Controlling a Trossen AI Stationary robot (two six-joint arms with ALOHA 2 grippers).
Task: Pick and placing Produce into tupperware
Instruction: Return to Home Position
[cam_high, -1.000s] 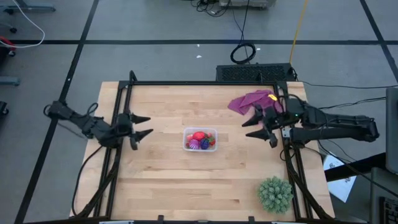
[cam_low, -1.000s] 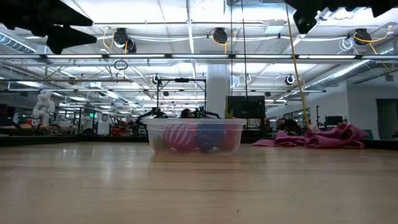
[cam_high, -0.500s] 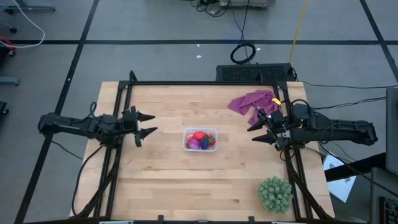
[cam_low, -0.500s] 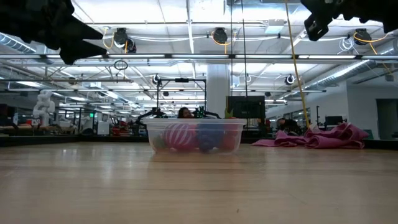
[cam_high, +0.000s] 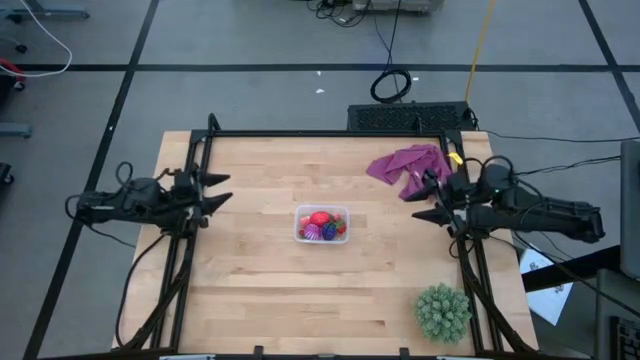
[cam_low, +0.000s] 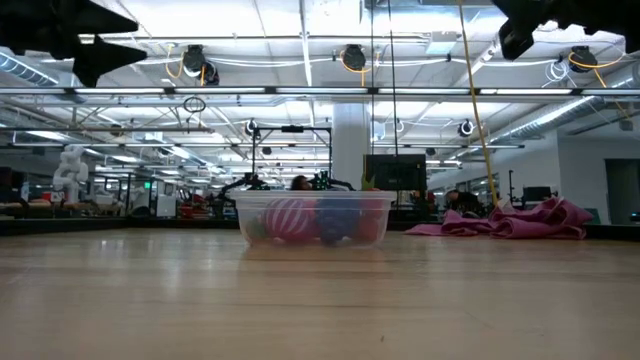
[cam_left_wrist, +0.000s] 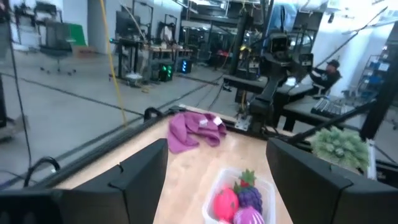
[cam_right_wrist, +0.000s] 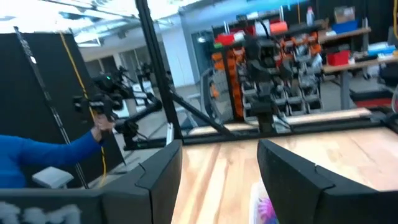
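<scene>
Both arms hang clear of the work and the packing job looks all but done. The produce (cam_high: 320, 222), red, pink and purple toy fruit, lies piled inside the tupperware (cam_high: 298, 226), which stands at the middle of the table (cam_high: 270, 290). No loose fruit shows anywhere on the wood. The left gripper (cam_high: 218, 190) hovers over the table's left edge and the right gripper (cam_high: 424, 197) over its right edge. Each is empty, fingers part open and pointed toward the box, well apart from it. A magenta cloth (cam_high: 403, 162) lies crumpled near the far right corner, as the low camera sees it, just beside the right gripper. A green spiky ball (cam_high: 442, 312) sits by the near right corner. By the look of it, only parking the arms is left.
</scene>
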